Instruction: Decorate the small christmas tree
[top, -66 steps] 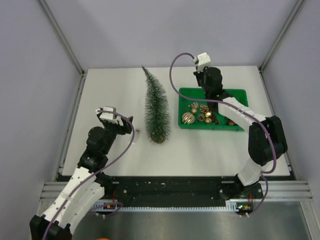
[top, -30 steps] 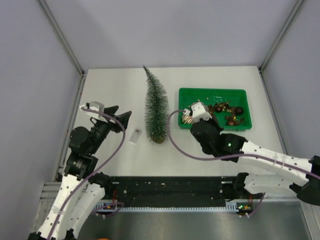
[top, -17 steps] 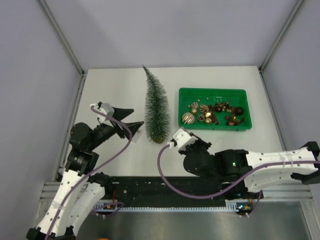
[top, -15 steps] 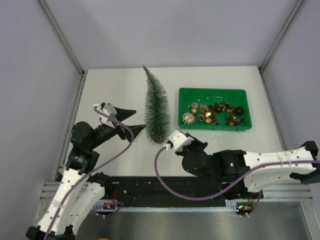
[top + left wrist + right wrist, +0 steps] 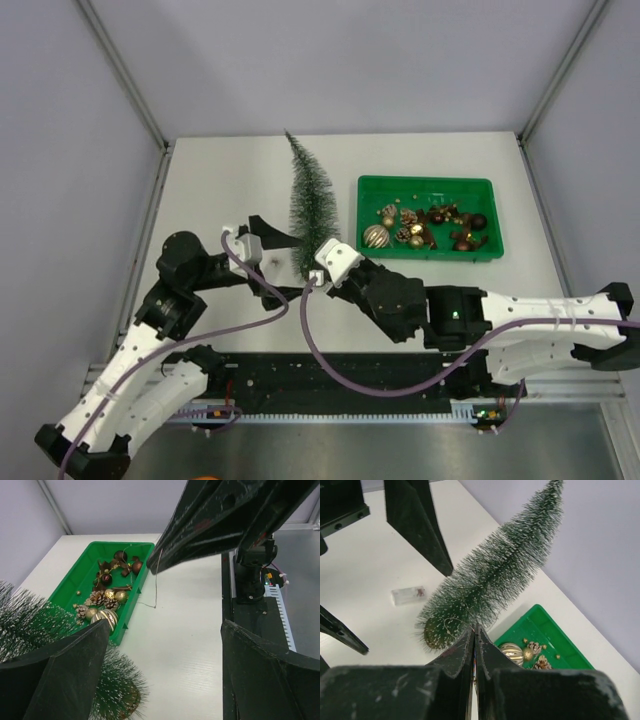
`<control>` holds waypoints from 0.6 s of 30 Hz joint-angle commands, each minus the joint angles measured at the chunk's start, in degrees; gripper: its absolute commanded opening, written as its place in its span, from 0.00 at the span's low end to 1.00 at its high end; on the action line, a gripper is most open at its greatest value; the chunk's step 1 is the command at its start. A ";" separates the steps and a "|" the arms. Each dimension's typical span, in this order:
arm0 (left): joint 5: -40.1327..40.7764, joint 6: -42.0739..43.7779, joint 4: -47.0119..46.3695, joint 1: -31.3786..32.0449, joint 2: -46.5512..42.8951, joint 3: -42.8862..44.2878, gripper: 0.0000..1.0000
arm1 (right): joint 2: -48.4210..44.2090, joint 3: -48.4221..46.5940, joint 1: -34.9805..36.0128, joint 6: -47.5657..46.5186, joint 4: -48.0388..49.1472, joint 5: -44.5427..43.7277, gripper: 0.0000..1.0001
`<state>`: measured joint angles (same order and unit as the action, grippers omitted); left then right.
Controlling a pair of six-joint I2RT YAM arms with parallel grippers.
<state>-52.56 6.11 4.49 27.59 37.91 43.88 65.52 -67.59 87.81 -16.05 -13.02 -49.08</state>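
The small christmas tree [image 5: 312, 205] stands mid-table, dark green and frosted, also in the right wrist view [image 5: 495, 580] and at the left wrist view's lower left [image 5: 40, 630]. My left gripper [image 5: 290, 265] is open wide just left of the tree's foot; its fingers [image 5: 75, 675] frame bare table [image 5: 165, 624]. My right gripper [image 5: 305, 282] is shut, tips pressed together [image 5: 474, 626] in front of the tree's base. A thin wire [image 5: 156, 587] hangs from those tips and loops over the lower branches [image 5: 440, 625].
A green tray [image 5: 428, 185] of gold balls, pine cones and dark ornaments [image 5: 420, 225] sits right of the tree [image 5: 135, 595] [image 5: 545, 630]. A small clear box [image 5: 407, 595] lies on the table left of the tree. Grey walls enclose the table.
My right arm swung from the tray down to the tree's base, staying shut. My left gripper moved right toward the tree and opened wider.
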 commanded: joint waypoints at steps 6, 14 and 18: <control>0.79 0.92 -5.88 4.31 5.06 2.44 0.99 | 2.51 -2.98 -1.68 -0.91 3.70 5.84 0.00; 3.77 1.80 -9.23 6.16 7.96 2.26 0.86 | 1.63 -2.28 -1.85 -0.47 3.44 5.49 0.00; 4.83 1.71 -9.59 6.16 7.97 2.53 0.44 | 1.02 -1.58 -1.77 -0.29 3.17 4.96 0.00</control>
<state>-49.36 7.31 -0.60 33.54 46.11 44.64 68.38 -67.59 86.43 -16.80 -11.90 -43.81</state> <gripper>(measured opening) 0.643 0.003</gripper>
